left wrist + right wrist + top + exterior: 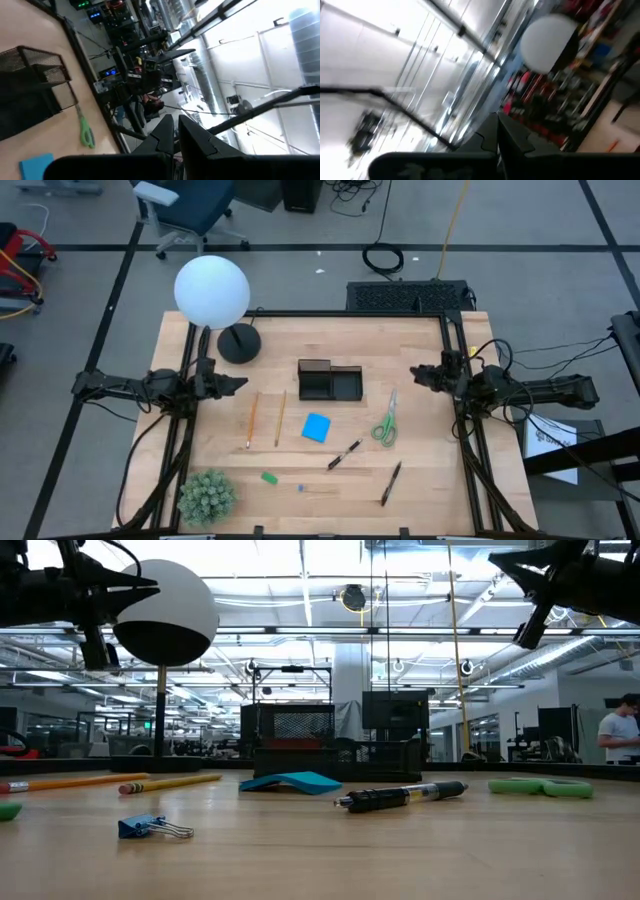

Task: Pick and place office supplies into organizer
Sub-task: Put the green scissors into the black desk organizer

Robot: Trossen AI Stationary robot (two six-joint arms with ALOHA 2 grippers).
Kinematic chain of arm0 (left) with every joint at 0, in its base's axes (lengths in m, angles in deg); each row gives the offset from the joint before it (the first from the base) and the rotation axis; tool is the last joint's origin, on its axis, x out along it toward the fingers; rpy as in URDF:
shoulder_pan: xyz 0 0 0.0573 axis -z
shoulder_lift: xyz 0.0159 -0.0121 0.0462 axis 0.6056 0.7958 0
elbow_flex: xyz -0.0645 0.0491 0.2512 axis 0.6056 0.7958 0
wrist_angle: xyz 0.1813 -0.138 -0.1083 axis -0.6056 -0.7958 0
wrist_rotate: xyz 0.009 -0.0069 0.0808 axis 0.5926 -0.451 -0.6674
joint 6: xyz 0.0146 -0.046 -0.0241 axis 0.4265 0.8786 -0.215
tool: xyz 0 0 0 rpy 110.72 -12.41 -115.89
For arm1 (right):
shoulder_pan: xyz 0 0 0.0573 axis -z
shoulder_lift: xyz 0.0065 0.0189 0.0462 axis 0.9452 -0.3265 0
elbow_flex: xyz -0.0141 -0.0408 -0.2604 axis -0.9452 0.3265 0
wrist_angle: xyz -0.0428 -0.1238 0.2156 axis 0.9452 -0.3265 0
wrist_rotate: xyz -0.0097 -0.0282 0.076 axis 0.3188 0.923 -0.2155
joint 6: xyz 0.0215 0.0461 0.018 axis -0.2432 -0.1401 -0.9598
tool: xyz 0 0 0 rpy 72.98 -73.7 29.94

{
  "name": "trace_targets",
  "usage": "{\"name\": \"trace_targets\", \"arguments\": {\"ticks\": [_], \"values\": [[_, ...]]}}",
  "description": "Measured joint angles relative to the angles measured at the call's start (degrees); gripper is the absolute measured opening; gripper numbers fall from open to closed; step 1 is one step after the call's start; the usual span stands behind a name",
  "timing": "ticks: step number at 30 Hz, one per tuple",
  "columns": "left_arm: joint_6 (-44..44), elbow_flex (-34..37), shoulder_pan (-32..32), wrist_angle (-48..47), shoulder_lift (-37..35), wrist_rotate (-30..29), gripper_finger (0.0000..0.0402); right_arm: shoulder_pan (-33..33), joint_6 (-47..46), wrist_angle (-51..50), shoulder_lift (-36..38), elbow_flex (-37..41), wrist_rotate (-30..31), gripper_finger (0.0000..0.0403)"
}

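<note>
L gripper (238, 384) pressed together, holding nothing, raised over table's left side, tips pointing inward toward the organizer (329, 380). R gripper (418, 374) likewise pressed together, empty, raised over right side, tips facing left. Both arms stretched level from the side edges, wrists tilted so wrist cams look mostly up at ceiling & room.

Between the grippers: black mesh organizer at table centre, nearer far edge, nothing visible in it. Near L gripper: white globe lamp (211, 290) w/ round black base (238, 342) just beyond the tips, toward far edge. Two pencils (266, 418) side by side on the near side of L gripper, apart from it. Blue note pad (317, 427) just in front of organizer. Green-handled scissors (386, 422) in front of & below R gripper, well clear of it. Two dark pens: one (344, 454) near centre, other (390, 483) toward near right. Green eraser (268, 477) & blue binder clip (300, 487) near front edge; clip w/ wire handles seen in low view. Fuzzy green plant ball (206, 495) at near left corner.

Nothing touching either gripper. Person (617, 732) far off in room, at right of low view.
</note>
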Motion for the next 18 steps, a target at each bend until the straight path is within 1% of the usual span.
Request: {"name": "trace_targets", "arguments": {"ticks": [3, 7, 10, 14, 18], "values": [[-0.83, 0.00, 0.00, 3.39, 0.00, 0.01, 0.0021, 0.03, -0.03, 0.36, 0.00, 0.00, 5.09, 0.0000], [-2.85, 0.00, 0.00, 8.81, 0.00, 0.88, 0.0021, 0.02, 1.24, 5.09, 0.00, 0.00, 5.11, 0.0000], [-4.93, 0.00, 0.00, 11.07, -0.02, 1.41, 0.0021, 0.02, 3.49, 9.12, 0.01, -0.50, 5.06, 0.0000], [-5.66, -0.26, 0.00, 11.17, 0.00, -0.07, 0.0021, 0.02, 8.80, 9.27, -0.11, -3.18, 5.02, 0.0000], [-7.53, -1.53, 0.00, 11.34, 0.00, -0.22, 0.0021, 0.02, 14.38, 9.82, -1.15, -7.06, 5.06, 0.0000]]}}
